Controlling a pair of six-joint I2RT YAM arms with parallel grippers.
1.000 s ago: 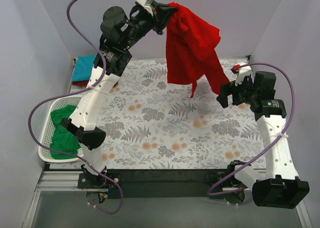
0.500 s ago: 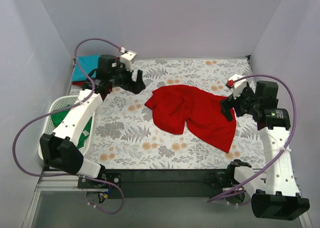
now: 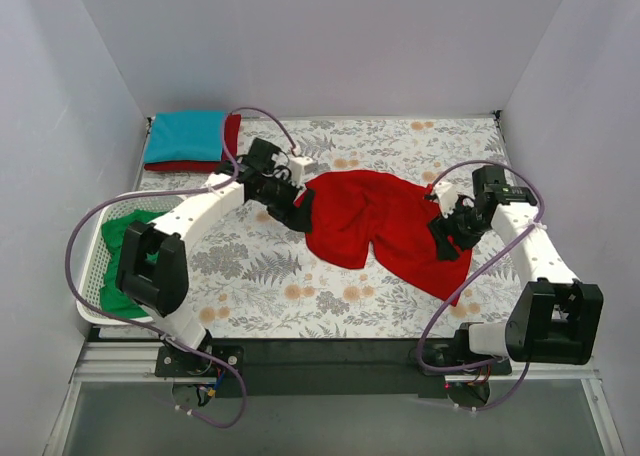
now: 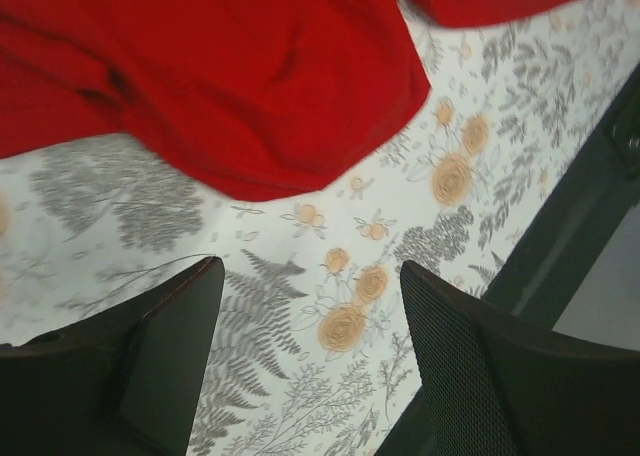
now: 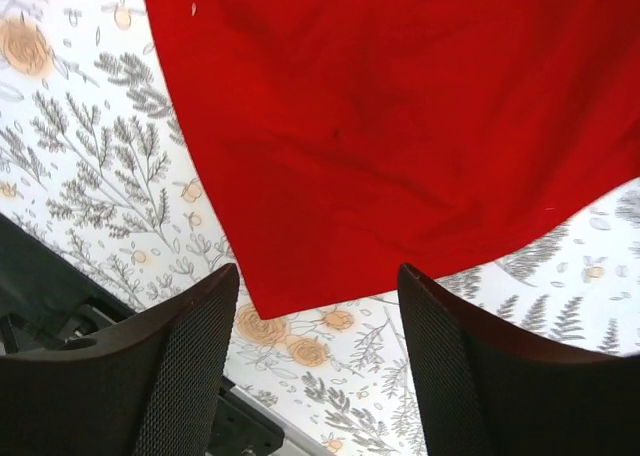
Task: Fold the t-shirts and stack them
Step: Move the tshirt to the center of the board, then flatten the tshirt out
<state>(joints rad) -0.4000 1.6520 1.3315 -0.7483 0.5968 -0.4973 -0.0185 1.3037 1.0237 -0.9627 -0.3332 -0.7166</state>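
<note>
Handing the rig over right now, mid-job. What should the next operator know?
Left gripper: open, empty, by the left edge of the bright red shirt.
Right gripper: open, empty, over that shirt's near right corner.
The bright red shirt lies rumpled and unfolded mid-table.
Done: teal shirt folded on the darker red shirt, far left corner.
Left: fold and stack the bright red one, then the green shirt, bunched in the basket.

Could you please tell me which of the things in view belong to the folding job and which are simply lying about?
Part of the job:
- bright red t-shirt, spread unfolded mid-table
- teal t-shirt, folded at the far left corner
- darker red t-shirt, under the teal one
- green t-shirt, in the basket

Just there:
- white lattice basket
- floral table cover
</note>
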